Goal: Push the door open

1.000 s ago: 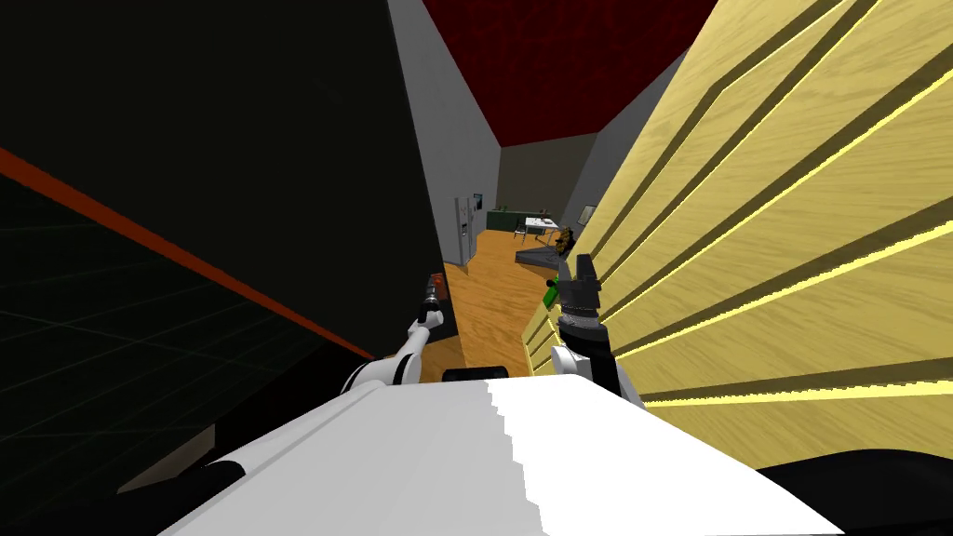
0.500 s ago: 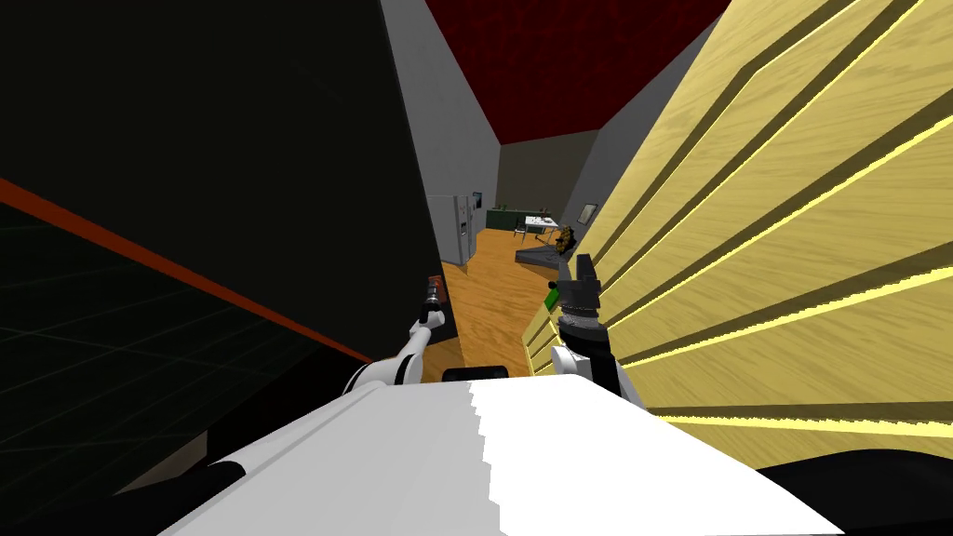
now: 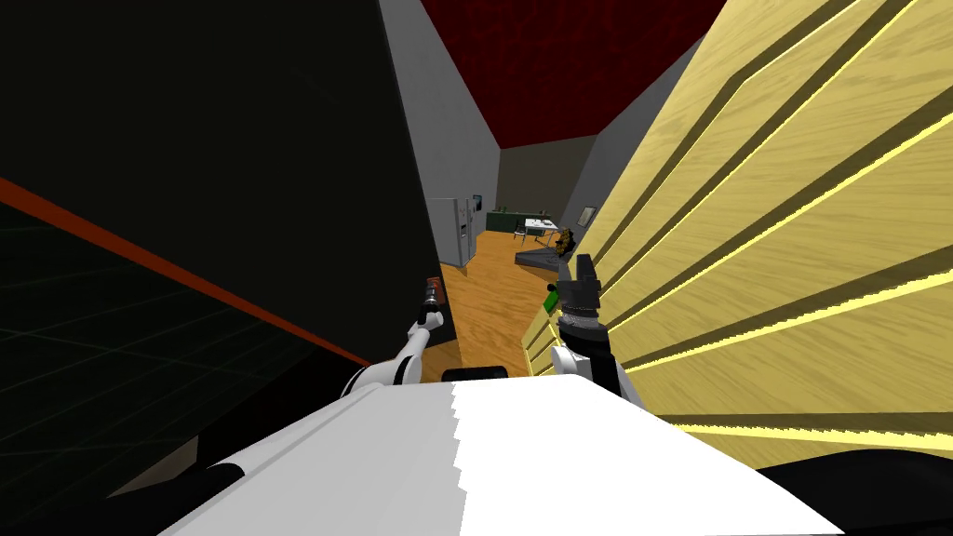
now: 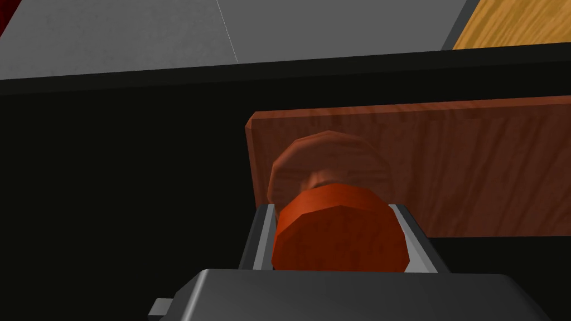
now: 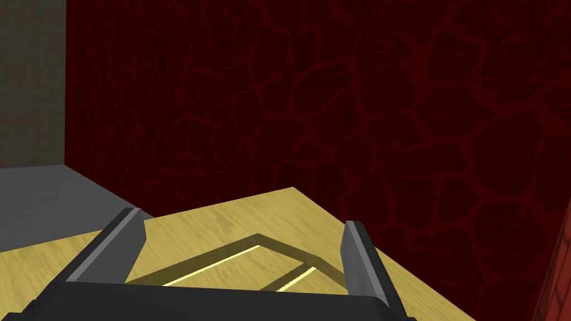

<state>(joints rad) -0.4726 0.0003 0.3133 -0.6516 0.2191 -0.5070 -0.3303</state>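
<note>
- Knob (image 4: pixel 337 237), round and red-brown, sits clenched between the two grey fingers (image 4: pixel 262 234) of the left end effector (image 4: pixel 337 223), the blades pressing its sides.
- Behind the knob, its round base is fixed to a red-brown wooden board (image 4: pixel 474 167), with a flat black surface all around the board.
- From the head camera, the door (image 3: pixel 279 140) rises as a tall dark slab along the robot's left. A thin orange-red stripe (image 3: pixel 186 270) crosses it, and a grey wall (image 3: pixel 447 121) stands beyond its far edge.
- Left arm (image 3: pixel 405 349) reaches forward, low and almost straight. Its white forearm is in line with the knob, which shows at the door's edge beside the open passage.
- Right arm (image 3: pixel 591 349) is bent upward with the forearm raised. The wrist is just beside a yellow wooden panelled surface (image 3: pixel 791 233) that runs close along the robot's right.
- Right end effector (image 5: pixel 241 220) is released, its two fingers spread wide with nothing between them. It points up past the top corner of the yellow panelling.
- Orange wooden floor (image 3: pixel 484 316) runs as a strip between the door and the yellow panelling toward a far room. A grey fridge (image 3: pixel 454 233) stands there against the wall on the left.
- Small green object (image 3: pixel 551 296) shows just beside the right forearm, too small to tell what it is.
</note>
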